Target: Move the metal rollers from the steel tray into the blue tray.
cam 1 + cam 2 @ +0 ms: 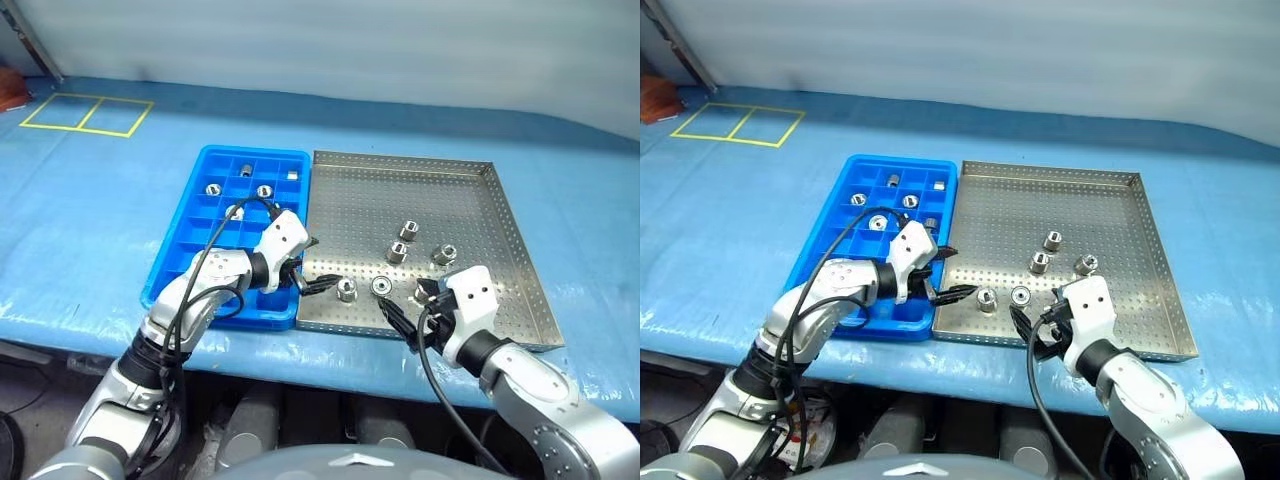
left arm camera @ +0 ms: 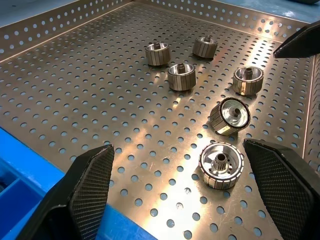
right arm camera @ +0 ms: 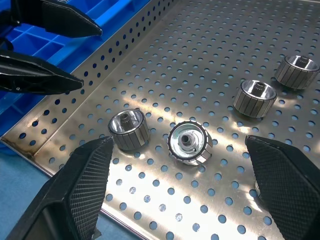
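The steel tray [image 1: 470, 205] holds several metal rollers; the nearest, an upright roller [image 1: 346, 290] and a tilted roller [image 1: 381, 286], lie by its front rim. To its left, the blue tray [image 1: 190, 250] has a few rollers [image 1: 264, 191] in its far compartments. My left gripper [image 1: 315, 268] hangs open over the seam between the trays, and the upright roller [image 2: 221, 165] lies just ahead between its fingers [image 2: 85, 190]. My right gripper [image 1: 412, 310] is open at the steel tray's front edge, facing the same two rollers [image 3: 188, 142]. Neither gripper holds anything.
Both trays rest on a blue-covered table [image 1: 100, 230] close to its front edge. Three more rollers [image 1: 408, 231] are grouped mid-tray, behind the grippers. Yellow tape squares [image 1: 85, 114] mark the far left of the table.
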`<action>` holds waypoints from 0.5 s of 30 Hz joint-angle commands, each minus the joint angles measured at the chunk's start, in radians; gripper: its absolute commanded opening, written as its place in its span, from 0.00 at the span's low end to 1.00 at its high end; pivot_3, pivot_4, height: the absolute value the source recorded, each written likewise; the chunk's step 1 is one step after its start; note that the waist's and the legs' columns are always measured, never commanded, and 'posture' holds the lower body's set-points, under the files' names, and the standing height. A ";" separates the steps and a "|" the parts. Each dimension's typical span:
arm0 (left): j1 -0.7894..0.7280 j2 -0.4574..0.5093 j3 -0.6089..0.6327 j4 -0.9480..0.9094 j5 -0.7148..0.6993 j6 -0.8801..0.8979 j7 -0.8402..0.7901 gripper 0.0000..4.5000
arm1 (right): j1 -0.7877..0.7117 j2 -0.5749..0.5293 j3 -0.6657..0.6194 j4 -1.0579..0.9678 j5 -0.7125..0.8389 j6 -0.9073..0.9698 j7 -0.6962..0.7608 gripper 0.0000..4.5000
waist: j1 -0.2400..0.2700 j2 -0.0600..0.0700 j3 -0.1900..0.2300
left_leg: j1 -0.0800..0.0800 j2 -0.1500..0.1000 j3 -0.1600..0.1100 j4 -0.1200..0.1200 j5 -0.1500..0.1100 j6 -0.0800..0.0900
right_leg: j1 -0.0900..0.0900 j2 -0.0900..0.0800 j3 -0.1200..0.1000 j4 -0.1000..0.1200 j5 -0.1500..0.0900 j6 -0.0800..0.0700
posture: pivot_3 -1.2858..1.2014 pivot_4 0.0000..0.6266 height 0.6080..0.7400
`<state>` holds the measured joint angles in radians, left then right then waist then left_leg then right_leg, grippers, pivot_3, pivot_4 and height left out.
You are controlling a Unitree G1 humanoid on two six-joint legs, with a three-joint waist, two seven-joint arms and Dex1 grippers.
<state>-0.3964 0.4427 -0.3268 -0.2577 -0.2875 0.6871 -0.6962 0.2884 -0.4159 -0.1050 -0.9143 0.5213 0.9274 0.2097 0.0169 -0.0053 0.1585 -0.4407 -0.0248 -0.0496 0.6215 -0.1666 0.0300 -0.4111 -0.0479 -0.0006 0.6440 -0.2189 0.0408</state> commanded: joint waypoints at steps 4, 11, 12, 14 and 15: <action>-0.011 -0.028 0.033 -0.052 0.009 0.033 0.063 1.00 | -0.014 -0.010 0.002 -0.036 -0.026 0.001 -0.033 1.00 | 0.001 0.000 0.000 | 0.000 0.000 0.000 0.000 0.000 0.000 | 0.000 0.000 0.000 0.000 0.000 0.000 | 0.54 0.24 1.00; -0.016 0.009 -0.021 -0.091 0.081 0.035 0.086 1.00 | -0.015 -0.015 -0.003 -0.035 -0.027 0.024 -0.041 1.00 | 0.000 0.000 0.000 | 0.000 0.000 0.000 0.000 0.000 0.000 | 0.000 0.001 0.000 0.000 0.000 0.000 | 0.53 0.24 1.00; -0.016 -0.003 -0.007 -0.086 0.067 0.048 0.087 1.00 | -0.015 -0.017 0.000 -0.032 -0.035 0.024 -0.045 1.00 | 0.000 0.000 0.000 | 0.000 0.000 0.000 0.000 0.000 0.000 | 0.000 0.001 0.000 0.000 0.000 0.000 | 0.53 0.24 1.00; -0.017 -0.015 0.007 -0.081 0.061 0.061 0.094 1.00 | -0.015 -0.018 0.001 -0.028 -0.044 0.024 -0.050 1.00 | 0.001 0.000 0.000 | 0.000 0.000 0.000 0.000 0.000 0.000 | 0.000 0.000 0.000 0.000 0.000 0.000 | 0.53 0.24 1.00; -0.018 -0.022 0.023 -0.071 0.051 0.059 0.090 1.00 | -0.017 -0.018 0.001 -0.025 -0.046 0.024 -0.050 1.00 | 0.002 0.000 0.000 | -0.001 0.000 0.000 0.001 0.000 0.000 | 0.000 0.000 0.000 0.000 0.000 0.000 | 0.53 0.24 1.00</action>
<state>-0.4046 0.4302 -0.3429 -0.3074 -0.2177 0.7423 -0.6099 0.2786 -0.4284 -0.0959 -0.9143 0.4802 0.9522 0.1661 0.0184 -0.0058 0.1588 -0.4413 -0.0252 -0.0499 0.6224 -0.1666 0.0302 -0.4110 -0.0477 -0.0012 0.6440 -0.2188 0.0411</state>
